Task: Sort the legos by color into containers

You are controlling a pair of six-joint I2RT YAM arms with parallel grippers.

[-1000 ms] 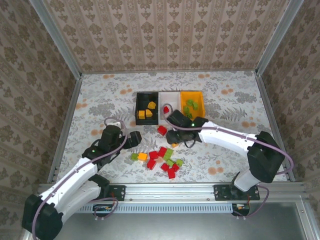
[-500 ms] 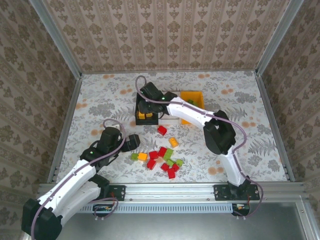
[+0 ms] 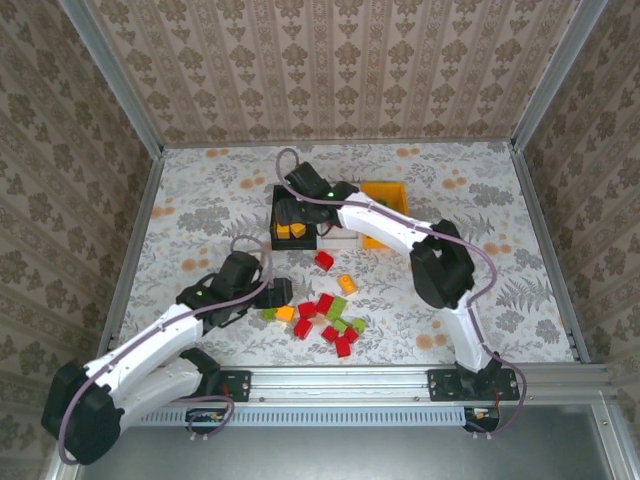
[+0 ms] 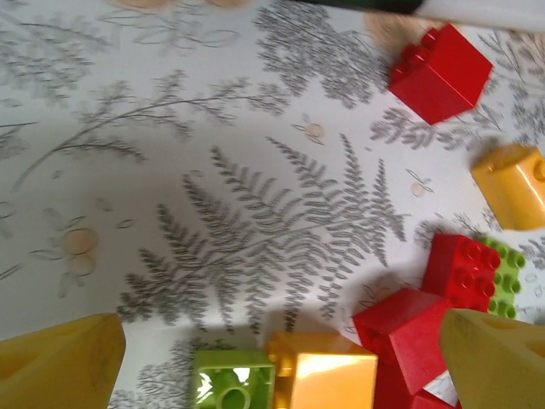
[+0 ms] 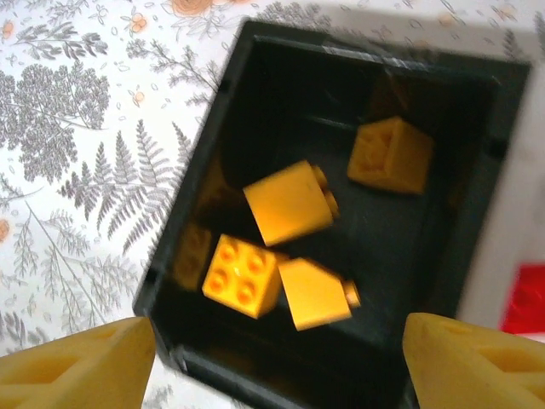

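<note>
Loose legos lie mid-table: red, orange, green and a red-green cluster. My left gripper hovers open at the pile's left edge. In the left wrist view its fingers straddle a green brick and an orange brick, touching neither. My right gripper hangs open over the black container. Below its fingertips, several orange bricks lie inside the black bin. Nothing sits between its fingers.
The white container stands right of the black one and holds a red brick. The orange container is furthest right. More red bricks and an orange one lie ahead of the left gripper. Metal rails edge the table.
My right arm swung from the pile to above the black container and its jaws opened there. My left gripper moved right, closer to the green and orange bricks.
</note>
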